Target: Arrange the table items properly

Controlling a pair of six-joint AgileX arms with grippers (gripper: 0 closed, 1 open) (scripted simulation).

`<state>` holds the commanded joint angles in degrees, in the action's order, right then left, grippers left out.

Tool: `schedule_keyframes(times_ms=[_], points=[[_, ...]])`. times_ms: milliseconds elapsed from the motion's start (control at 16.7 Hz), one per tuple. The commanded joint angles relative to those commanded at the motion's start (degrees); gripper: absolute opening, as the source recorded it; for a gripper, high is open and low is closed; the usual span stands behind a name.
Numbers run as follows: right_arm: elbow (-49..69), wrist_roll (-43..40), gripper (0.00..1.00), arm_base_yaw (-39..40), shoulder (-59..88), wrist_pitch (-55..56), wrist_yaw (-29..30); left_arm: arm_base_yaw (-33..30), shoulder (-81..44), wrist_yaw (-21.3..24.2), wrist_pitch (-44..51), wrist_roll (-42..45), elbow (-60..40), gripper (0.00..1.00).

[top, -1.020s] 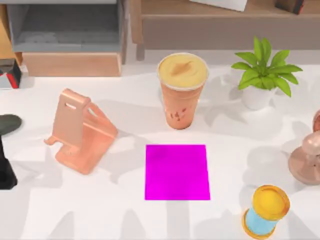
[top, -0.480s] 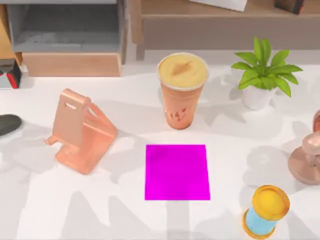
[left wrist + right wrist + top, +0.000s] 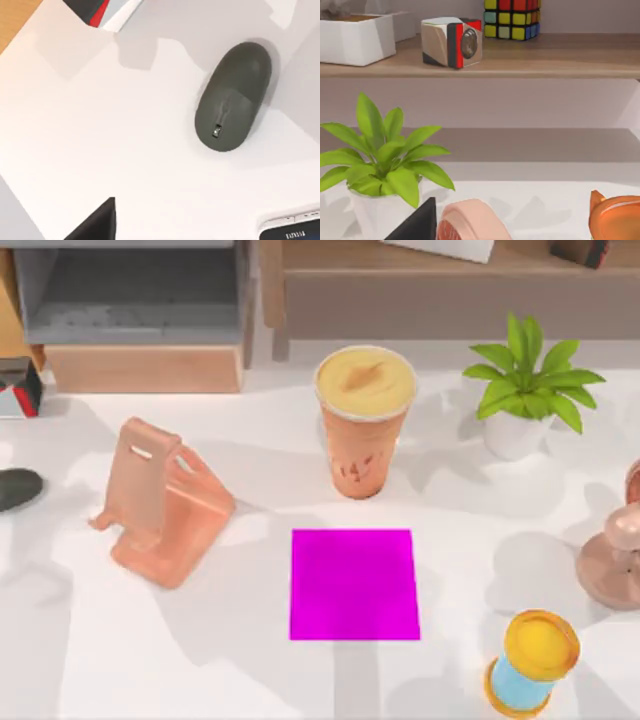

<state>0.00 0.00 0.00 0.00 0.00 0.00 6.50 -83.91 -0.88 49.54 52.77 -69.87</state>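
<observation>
White desk (image 3: 200, 660): mouse (image 3: 18, 488) is left at the left edge, cup (image 3: 365, 420) mid-back, likely awaiting sorting. Finger state of both grippers can't be told.

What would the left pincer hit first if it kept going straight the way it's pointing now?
Probably the bare white table. The left wrist view looks down on it, with the dark grey mouse off to one side and a phone corner at the edge. Depth is unclear.

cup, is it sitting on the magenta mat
No, the cup stands on bare table behind the mat, apart from it.
</observation>
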Motion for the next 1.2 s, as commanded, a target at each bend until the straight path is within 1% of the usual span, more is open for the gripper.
schedule_keyframes(times_ms=[300, 540, 660, 1020, 1200], points=[[0.0, 0.0, 1.0, 0.0, 0.0, 0.0, 0.0, 0.7, -23.2, 0.5, 12.5, 12.3, -18.9, 1.0], [0.0, 0.0, 1.0, 0.0, 0.0, 0.0, 0.0, 0.9, -34.6, 0.8, 18.8, 18.3, -28.3, 1.0], [0.0, 0.0, 1.0, 0.0, 0.0, 0.0, 0.0, 0.9, -36.9, 0.9, 20.1, 19.4, -30.2, 1.0], [0.0, 0.0, 1.0, 0.0, 0.0, 0.0, 0.0, 0.7, -37.1, 0.9, 19.9, 19.5, -30.1, 1.0], [0.0, 0.0, 1.0, 0.0, 0.0, 0.0, 0.0, 0.8, -38.3, 0.9, 16.1, 19.5, -27.3, 1.0]])
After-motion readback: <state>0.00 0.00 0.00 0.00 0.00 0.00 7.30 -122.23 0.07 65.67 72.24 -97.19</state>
